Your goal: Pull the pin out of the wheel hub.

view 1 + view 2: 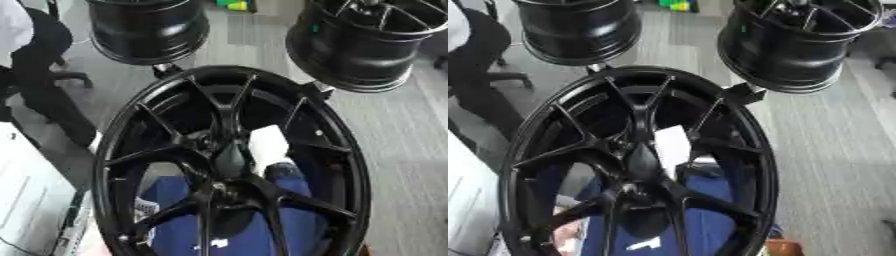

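A large black spoked wheel (114,150) stands tilted before me and fills most of both views. Its hub (229,165) sits at the centre, where the spokes meet. A blue surface with a white label shows between the lower spokes below the hub. My right hand (219,192) shows in neither view. A dark tapered piece (642,161) stands over the hub's centre. I cannot make out the pin itself. My left hand shows in neither view.
Two more black wheels hang behind, one at upper left (147,30) and one at upper right (798,45). A white piece (268,142) and a blue surface (179,235) show through the spokes. Grey floor (833,165) lies to the right. A person in black sits at far left.
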